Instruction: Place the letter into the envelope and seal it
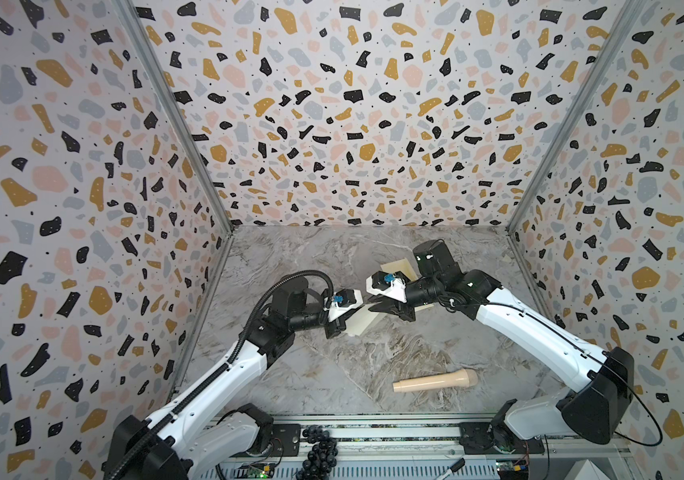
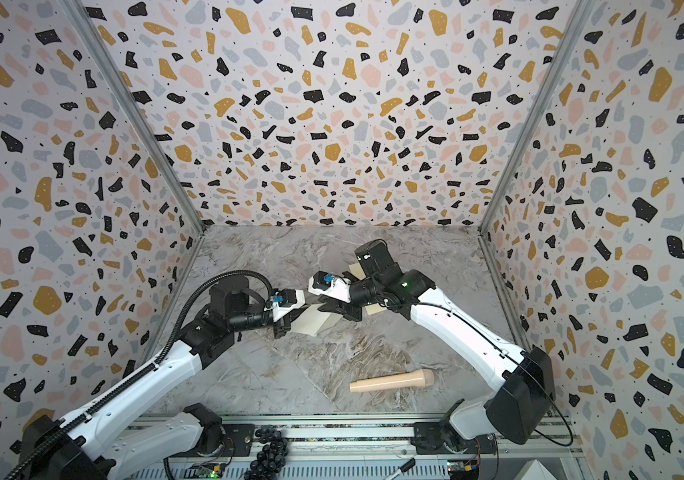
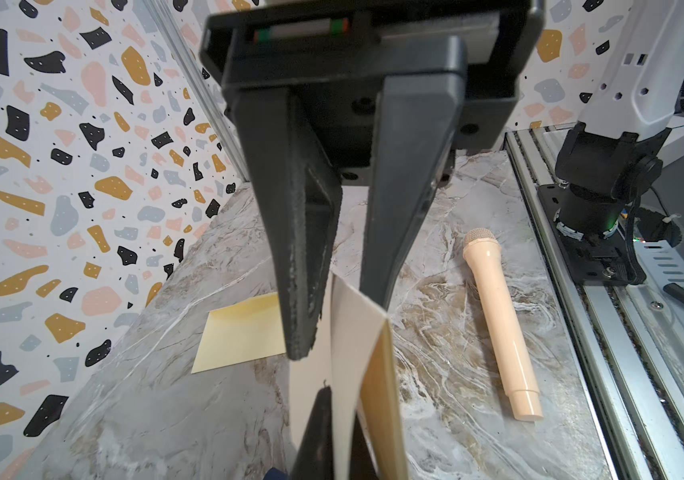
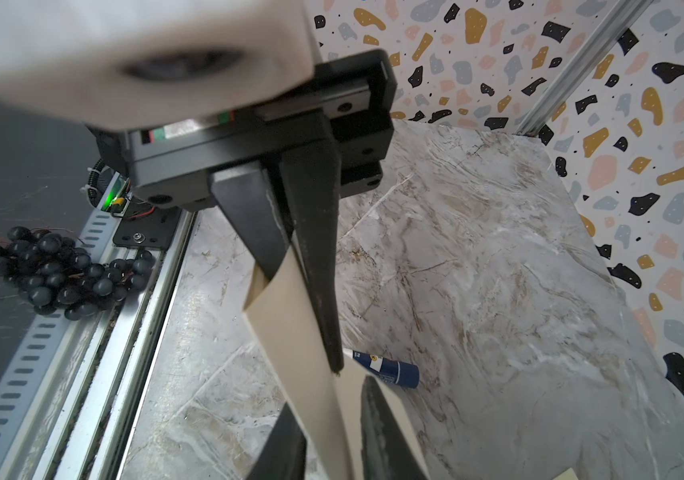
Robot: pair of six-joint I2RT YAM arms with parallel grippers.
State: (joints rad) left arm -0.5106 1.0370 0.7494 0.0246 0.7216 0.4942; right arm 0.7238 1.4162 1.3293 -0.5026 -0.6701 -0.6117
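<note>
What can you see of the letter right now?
The letter is a paper sheet, pale off-white on one face and tan on the other, bent along a crease so both faces show in the left wrist view. It hangs slanted above the marble table; whether its low corner touches is unclear. The left tool pinches one end, and the right tool is still closing on the sheet just beside it. No border or emblem is readable. It sits apart from the envelope, which lies flat.

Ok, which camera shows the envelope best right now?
Left wrist view: the envelope lies flat on the table, mostly unobstructed. Both top views show only corners behind the right arm; the right wrist view shows none clearly.
</note>
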